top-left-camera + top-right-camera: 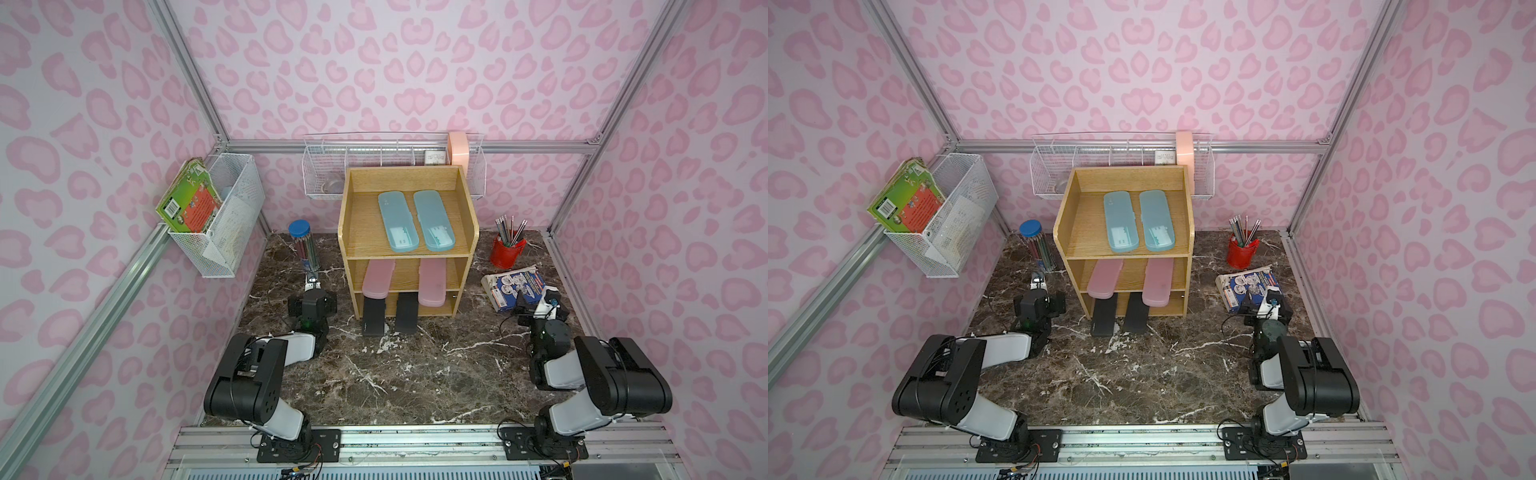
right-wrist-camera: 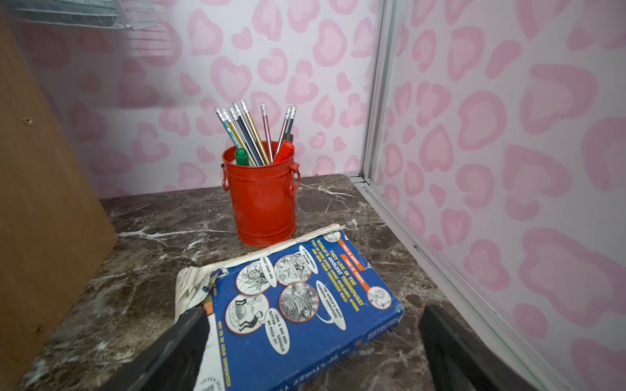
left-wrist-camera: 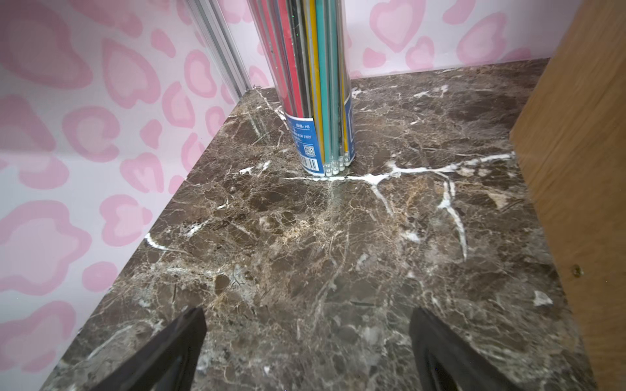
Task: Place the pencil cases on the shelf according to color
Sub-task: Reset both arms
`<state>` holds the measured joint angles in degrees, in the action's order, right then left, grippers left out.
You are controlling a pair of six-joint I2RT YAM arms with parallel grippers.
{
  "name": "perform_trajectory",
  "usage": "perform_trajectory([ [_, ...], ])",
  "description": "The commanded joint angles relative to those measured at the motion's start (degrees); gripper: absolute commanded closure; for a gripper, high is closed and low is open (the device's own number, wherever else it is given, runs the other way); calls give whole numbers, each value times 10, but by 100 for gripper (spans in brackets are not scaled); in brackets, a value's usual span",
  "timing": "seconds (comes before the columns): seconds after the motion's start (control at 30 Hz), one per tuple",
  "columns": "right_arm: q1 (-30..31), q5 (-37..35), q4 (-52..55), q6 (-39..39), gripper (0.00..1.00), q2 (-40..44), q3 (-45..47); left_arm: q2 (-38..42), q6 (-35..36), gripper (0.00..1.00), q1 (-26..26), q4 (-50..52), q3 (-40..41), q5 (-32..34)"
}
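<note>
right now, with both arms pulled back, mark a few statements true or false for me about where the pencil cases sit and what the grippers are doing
1. Both light blue cases lie on the top tier of the shelf. True.
2. The pink cases lie on the bottom tier. False: they are on the middle tier, and the black cases are on the bottom one.
3. The left gripper is shut on the pencil tube. False: it is open, empty and apart from the tube.
4. The right gripper is open and holds nothing, at the near end of the blue book. True.
5. The red cup stands on the shelf. False: it stands on the table beside the shelf.
</note>
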<state>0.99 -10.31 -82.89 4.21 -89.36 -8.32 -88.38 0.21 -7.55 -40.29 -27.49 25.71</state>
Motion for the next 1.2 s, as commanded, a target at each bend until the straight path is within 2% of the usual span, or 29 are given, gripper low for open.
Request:
perform_trajectory([
  [0.0, 21, -32, -27, -28, 0, 0, 9, 5, 11, 1, 0, -38, 12, -29],
  [0.07, 38, -47, -97, -47, 0, -16, 32, 4, 13, 1, 0, -45, 15, -34],
  [0.2, 58, -72, -132, -66, 0, -23, 43, 1, 14, 1, 4, -35, 9, -53],
  [0.3, 54, -78, -103, -59, 0, -20, 29, -9, 2, 1, 26, -68, 32, -100],
  [0.37, 44, -89, -31, -36, 0, -12, 0, -13, 6, 1, 26, -86, 36, -99],
  [0.47, 34, -89, 2, -20, 0, -11, -16, -10, 4, 1, 26, -73, 33, -98],
  [1.17, 29, -81, 5, -17, 0, -10, -17, -9, 4, 1, 26, -74, 33, -98],
])
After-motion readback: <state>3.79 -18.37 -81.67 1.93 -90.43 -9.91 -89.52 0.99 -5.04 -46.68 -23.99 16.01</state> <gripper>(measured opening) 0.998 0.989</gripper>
